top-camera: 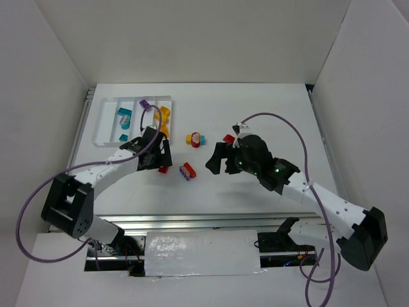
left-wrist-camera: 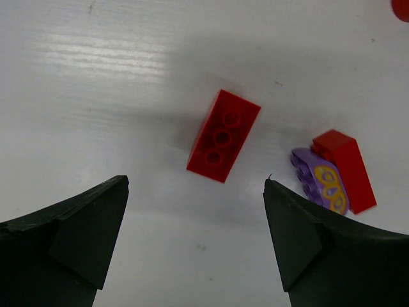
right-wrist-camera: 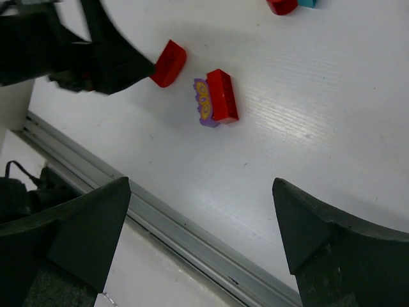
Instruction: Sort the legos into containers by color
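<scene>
One red three-holed lego [left-wrist-camera: 223, 135], flat, near gaping empty left end effector [left-wrist-camera: 195, 181], right end effector [right-wrist-camera: 201, 182] gaping too

Just ahead of your left gripper [left-wrist-camera: 195, 185], between its fingertips, a red brick [left-wrist-camera: 223, 135] lies flat and slanted, underside up, three round tubes showing. Near the right fingertip sits a red-and-purple pair [left-wrist-camera: 332, 179]: a red block touching a purple piece with yellow print. The same pair lies well ahead of your right gripper [right-wrist-camera: 201, 185].

From above, the white tray [top-camera: 102, 125] lies just beyond your left gripper, up and to its left. It holds teal bricks [top-camera: 124, 116], yellow bricks [top-camera: 165, 114] in the compartment nearest the gripper, and a purple brick [top-camera: 146, 103] at the far end, though which compartment it sits in is hard to tell. A red-and-yellow cluster [top-camera: 194, 139] sits beyond the gap between both grippers. A second red brick [top-camera: 228, 138] lies just past the right gripper.
</scene>
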`<action>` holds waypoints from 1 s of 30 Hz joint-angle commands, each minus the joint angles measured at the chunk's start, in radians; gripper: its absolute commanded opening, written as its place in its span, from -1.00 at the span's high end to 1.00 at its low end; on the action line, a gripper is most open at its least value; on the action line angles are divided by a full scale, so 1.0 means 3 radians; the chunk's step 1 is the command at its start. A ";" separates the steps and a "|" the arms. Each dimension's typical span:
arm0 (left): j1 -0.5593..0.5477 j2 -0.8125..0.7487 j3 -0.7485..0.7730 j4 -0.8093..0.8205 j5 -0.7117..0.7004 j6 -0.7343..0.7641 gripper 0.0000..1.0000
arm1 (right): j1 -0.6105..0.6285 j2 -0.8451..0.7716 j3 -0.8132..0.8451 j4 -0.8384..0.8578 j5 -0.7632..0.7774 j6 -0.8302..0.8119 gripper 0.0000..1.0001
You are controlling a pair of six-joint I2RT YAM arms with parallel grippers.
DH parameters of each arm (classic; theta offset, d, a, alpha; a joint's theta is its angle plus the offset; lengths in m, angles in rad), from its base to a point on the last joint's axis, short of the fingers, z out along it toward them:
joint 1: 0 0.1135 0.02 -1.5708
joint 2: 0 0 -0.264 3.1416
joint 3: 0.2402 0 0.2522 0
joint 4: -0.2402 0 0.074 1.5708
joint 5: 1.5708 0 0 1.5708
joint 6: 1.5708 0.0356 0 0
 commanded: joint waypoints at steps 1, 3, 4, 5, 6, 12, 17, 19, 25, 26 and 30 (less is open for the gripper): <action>0.0176 0.0332 0.0087 0.0502 0.0215 0.0192 -0.99 | 0.0061 -0.0360 -0.0174 -0.0100 -0.0016 -0.0050 -0.99; 0.0217 0.0501 0.0087 0.0619 0.0312 0.0228 -0.99 | 0.0061 -0.0585 -0.0225 -0.0146 -0.0021 -0.0075 -0.99; 0.0248 0.0547 0.0067 0.0670 0.0363 0.0243 -0.99 | 0.0071 -0.0707 -0.0261 -0.0187 -0.0037 -0.0085 -0.99; 0.0258 0.0619 0.0067 0.0732 0.0404 0.0254 -0.99 | 0.0066 -0.0759 -0.0282 -0.0198 -0.0047 -0.0106 -0.99; 0.0264 0.0660 0.0072 0.0737 0.0440 0.0259 -0.98 | 0.0066 -0.0800 -0.0297 -0.0203 -0.0057 -0.0106 -0.99; 0.0264 0.0946 0.0098 0.0803 0.0553 0.0289 -0.94 | 0.0066 -0.0953 -0.0379 -0.0213 -0.0098 -0.0137 -0.99; 0.0264 0.1033 0.0026 0.0829 0.0481 0.0274 -0.85 | 0.0061 -0.0928 -0.0420 -0.0162 -0.0149 -0.0167 -0.99; 0.0264 0.1080 0.0036 0.0799 0.0436 0.0259 -0.66 | 0.0066 -0.0928 -0.0445 -0.0142 -0.0164 -0.0172 -0.99; 0.0289 0.0958 0.0143 0.0539 0.0292 0.0152 0.75 | 0.0061 -0.1056 -0.0502 -0.0126 -0.0170 -0.0157 -0.99; 0.0294 0.0886 0.0189 0.0457 0.0216 0.0136 0.91 | 0.0071 -0.1076 -0.0507 -0.0136 -0.0154 -0.0162 -0.99; 0.0340 0.0370 0.0500 0.0053 -0.0090 -0.0047 1.00 | 0.0061 -0.1178 -0.0548 -0.0142 -0.0165 -0.0167 -0.99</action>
